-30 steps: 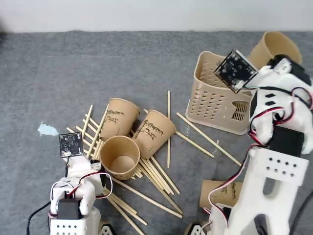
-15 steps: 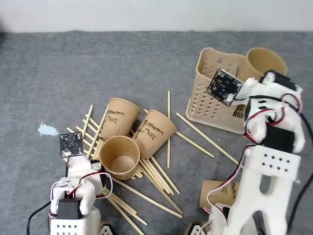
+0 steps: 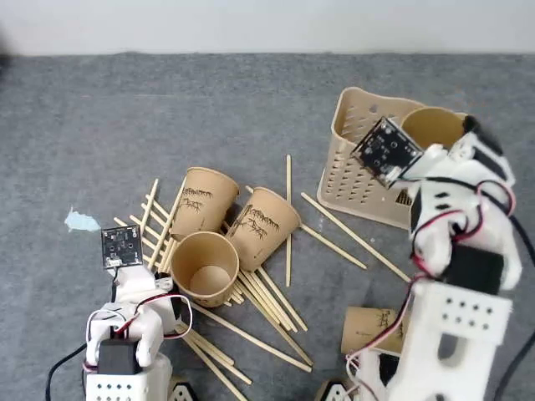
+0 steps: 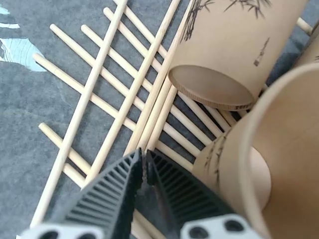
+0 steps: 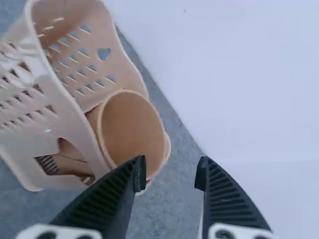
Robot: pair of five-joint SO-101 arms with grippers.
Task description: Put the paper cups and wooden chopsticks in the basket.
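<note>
Grey table (image 3: 125, 109): left fingers (image 4: 114, 194) pressed together over chopsticks (image 4: 82, 102); right fingers (image 5: 107, 199) spread near cup (image 5: 132, 127) against basket (image 5: 65, 59).

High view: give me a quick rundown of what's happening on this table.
The right end effector hangs open at one end of the basket, with a paper cup at that end. Whether the cup sits fully inside is unclear. The left end effector is shut, low over scattered wooden chopsticks beside a cluster of three cups, and another cup lies by the right arm's base. Most of the job remains.
</note>
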